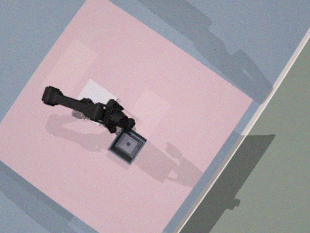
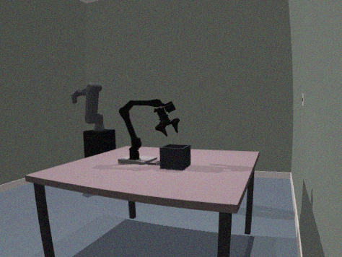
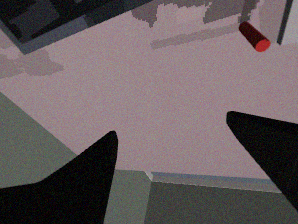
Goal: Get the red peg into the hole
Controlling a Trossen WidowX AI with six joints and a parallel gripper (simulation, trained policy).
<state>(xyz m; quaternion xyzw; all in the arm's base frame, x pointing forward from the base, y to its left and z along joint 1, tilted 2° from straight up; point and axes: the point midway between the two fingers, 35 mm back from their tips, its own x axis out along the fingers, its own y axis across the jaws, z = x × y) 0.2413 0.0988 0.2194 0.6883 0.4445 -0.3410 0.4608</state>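
Note:
The red peg [image 3: 255,37] stands on the table at the upper right of the wrist view, its bright end towards the camera. The arm hides it in the top view. The open dark box [image 1: 135,156] [image 2: 174,157] [image 3: 55,33] stands on the table. The plate [image 1: 125,149] at its bottom shows a small dark central hole. My gripper [image 2: 171,133] [image 3: 170,126] is open and empty, in the air above the level of the box rim. Its fingers point down, and the peg is not between them.
The arm's pale base plate [image 1: 93,89] [image 2: 124,162] lies near the peg on the pink table [image 1: 183,98] [image 2: 144,182]. A second, grey arm [image 2: 92,105] stands on a black pedestal [image 2: 99,142] behind the table. A wall [image 2: 321,151] rises to the right.

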